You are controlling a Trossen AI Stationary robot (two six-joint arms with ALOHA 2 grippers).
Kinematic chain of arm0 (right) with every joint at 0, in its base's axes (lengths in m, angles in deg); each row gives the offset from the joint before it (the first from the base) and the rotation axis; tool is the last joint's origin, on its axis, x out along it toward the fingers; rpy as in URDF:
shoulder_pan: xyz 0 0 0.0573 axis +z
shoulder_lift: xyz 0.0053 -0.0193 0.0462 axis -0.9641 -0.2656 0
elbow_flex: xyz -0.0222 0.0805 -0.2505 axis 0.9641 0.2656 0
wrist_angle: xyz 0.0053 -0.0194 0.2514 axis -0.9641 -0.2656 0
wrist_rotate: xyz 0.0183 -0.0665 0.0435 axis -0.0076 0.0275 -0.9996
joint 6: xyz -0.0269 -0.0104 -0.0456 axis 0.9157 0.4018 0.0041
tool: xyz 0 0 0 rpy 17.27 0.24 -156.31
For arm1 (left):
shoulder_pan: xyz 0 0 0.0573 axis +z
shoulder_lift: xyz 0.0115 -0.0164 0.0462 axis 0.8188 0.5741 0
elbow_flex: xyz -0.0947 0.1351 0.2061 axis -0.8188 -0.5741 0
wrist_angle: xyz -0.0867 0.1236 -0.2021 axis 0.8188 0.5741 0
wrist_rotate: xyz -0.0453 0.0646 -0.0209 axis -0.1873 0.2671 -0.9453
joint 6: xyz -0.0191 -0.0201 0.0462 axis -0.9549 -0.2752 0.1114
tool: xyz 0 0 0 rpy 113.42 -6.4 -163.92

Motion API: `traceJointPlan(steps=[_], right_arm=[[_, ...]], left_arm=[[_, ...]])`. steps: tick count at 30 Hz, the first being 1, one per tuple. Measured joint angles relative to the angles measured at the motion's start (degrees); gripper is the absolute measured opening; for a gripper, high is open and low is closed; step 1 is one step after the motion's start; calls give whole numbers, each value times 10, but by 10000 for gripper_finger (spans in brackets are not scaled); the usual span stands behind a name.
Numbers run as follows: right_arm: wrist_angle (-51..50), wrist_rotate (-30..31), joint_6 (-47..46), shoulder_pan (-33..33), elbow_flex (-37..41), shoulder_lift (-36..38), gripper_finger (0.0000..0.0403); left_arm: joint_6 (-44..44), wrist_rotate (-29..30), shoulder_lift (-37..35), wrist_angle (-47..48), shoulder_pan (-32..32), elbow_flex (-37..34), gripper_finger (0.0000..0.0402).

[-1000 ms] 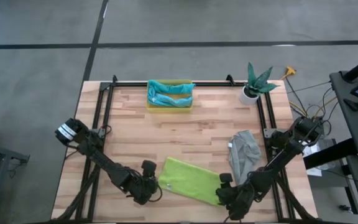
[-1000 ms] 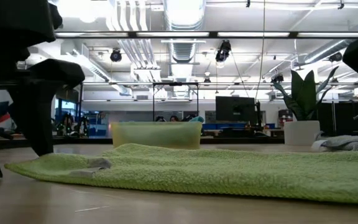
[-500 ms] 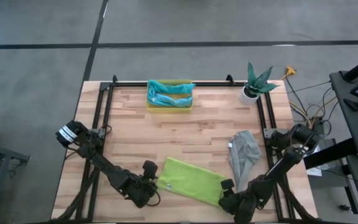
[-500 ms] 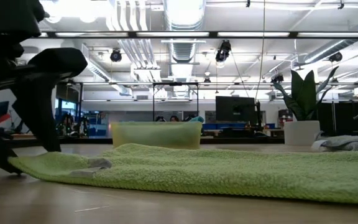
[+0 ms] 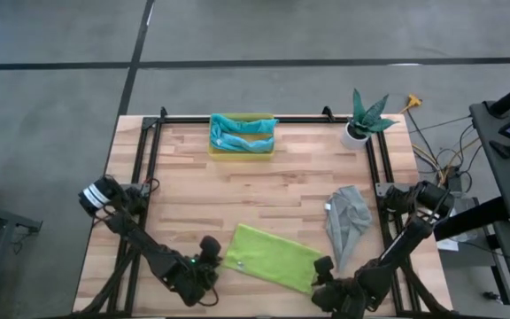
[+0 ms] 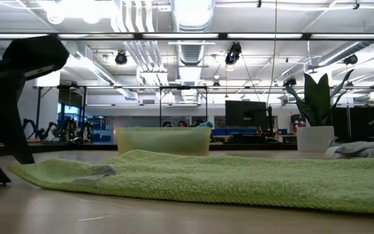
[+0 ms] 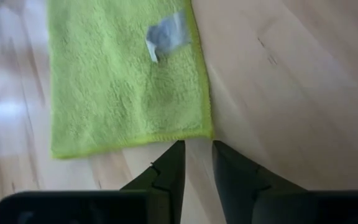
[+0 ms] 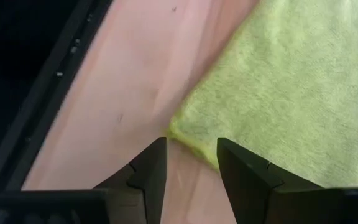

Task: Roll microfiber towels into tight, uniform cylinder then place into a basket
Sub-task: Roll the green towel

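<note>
Step in hand: gripping the flat lime green towel (image 5: 271, 258) at the table's (image 5: 282, 186) near edge. Left claw (image 7: 196, 163) and right claw (image 8: 191, 160) stand parted at its near corners, holding nothing. Next judged: pinch both corners, then roll. Basket (image 5: 242, 149) far, holding teal towels (image 5: 242, 135).

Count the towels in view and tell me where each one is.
3 clearly: a lime green microfiber towel flat at the table's front, a crumpled grey towel to its right, a teal towel in the yellow plastic basket. More may be hidden there.
</note>
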State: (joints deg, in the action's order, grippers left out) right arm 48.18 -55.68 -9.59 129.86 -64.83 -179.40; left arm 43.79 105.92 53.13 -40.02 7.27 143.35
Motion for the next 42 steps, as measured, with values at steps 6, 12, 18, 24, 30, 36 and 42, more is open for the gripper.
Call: traceJointPlan(steps=[6,12,18,24,30,36,42], right_arm=[[3,12,-5,0,5,-2,136],[6,10,-14,2,15,-2,136],[35,10,-13,2,17,-2,136],[36,10,-13,2,17,-2,136],[36,8,-16,2,20,-2,134],[37,8,-37,2,25,-2,133],[37,8,-45,2,28,-2,132]], left_arm=[[26,38,26,-46,0,3,68],[36,43,26,-51,-1,3,68],[38,49,27,-64,-1,3,68],[38,52,27,-66,-1,3,68],[41,80,27,-65,-10,3,68],[70,101,27,-62,-23,3,68],[72,98,26,-55,-24,3,73]])
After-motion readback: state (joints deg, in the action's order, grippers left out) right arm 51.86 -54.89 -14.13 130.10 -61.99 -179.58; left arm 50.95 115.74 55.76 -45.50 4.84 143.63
